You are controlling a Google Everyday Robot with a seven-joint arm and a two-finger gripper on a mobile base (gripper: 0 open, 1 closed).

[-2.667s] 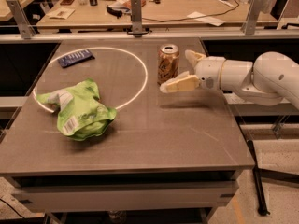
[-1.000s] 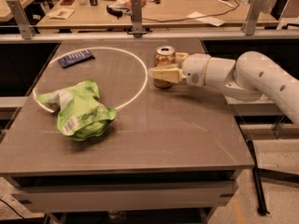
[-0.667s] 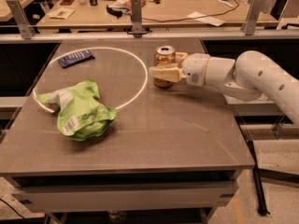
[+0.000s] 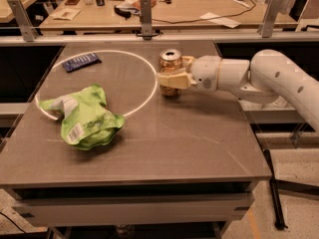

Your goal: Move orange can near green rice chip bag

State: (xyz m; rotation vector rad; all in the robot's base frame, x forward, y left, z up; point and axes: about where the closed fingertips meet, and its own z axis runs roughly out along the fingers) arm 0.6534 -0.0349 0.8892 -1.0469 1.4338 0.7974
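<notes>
The orange can (image 4: 170, 60) stands upright on the grey table (image 4: 189, 138), right of centre near the far edge. My gripper (image 4: 169, 72) reaches in from the right and is shut on the can: one tan finger (image 4: 173, 79) crosses its front, the other sits behind it. The green rice chip bag (image 4: 84, 117) lies crumpled at the left, well apart from the can.
A white cord loop (image 4: 144, 101) lies on the table between the bag and the can. A small dark blue wrapper (image 4: 81, 61) lies at the far left. A cluttered bench with metal posts (image 4: 145, 15) stands behind the table. My white arm (image 4: 279, 78) spans the right side.
My gripper has moved left from beside the can and closed around it. The can has shifted slightly left with it. The bag has not moved.
</notes>
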